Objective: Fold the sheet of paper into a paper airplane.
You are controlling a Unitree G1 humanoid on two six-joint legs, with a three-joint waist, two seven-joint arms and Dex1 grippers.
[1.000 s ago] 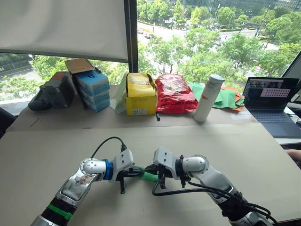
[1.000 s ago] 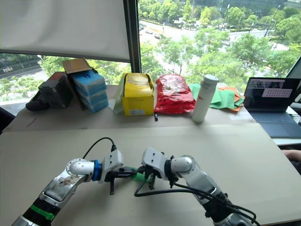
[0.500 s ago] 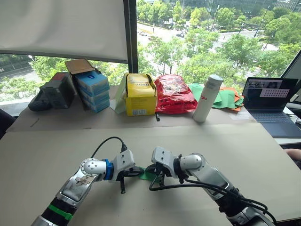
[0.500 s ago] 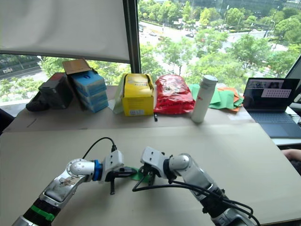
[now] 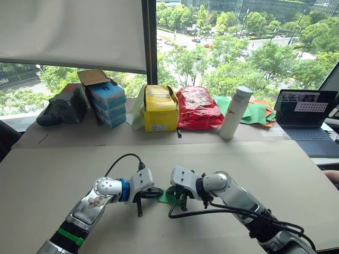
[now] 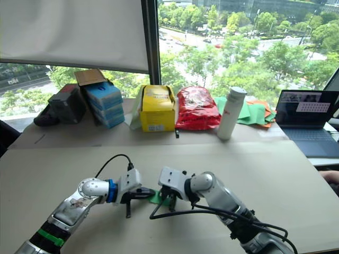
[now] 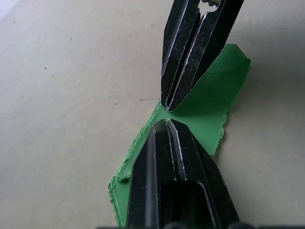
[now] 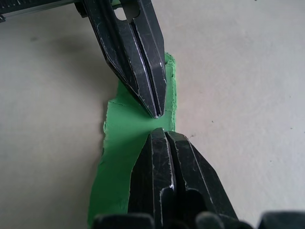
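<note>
Little changed since before: right gripper [image 5: 177, 193] shifted slightly. Tip to tip with left gripper [image 7: 164, 125] over torn green paper. Both jaws pressed together, flat on the table [image 5: 265, 164].

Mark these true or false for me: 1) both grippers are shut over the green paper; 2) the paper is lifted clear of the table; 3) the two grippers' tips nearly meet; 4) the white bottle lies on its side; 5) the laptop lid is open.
1) True. The left gripper and the right gripper both have their fingers closed, pressing down on the sheet of paper.
2) False. The paper lies flat on the table.
3) True. The tips point at each other with only a sliver of green between.
4) False. The white bottle stands upright at the back of the table.
5) True. The laptop is open, screen lit.
</note>
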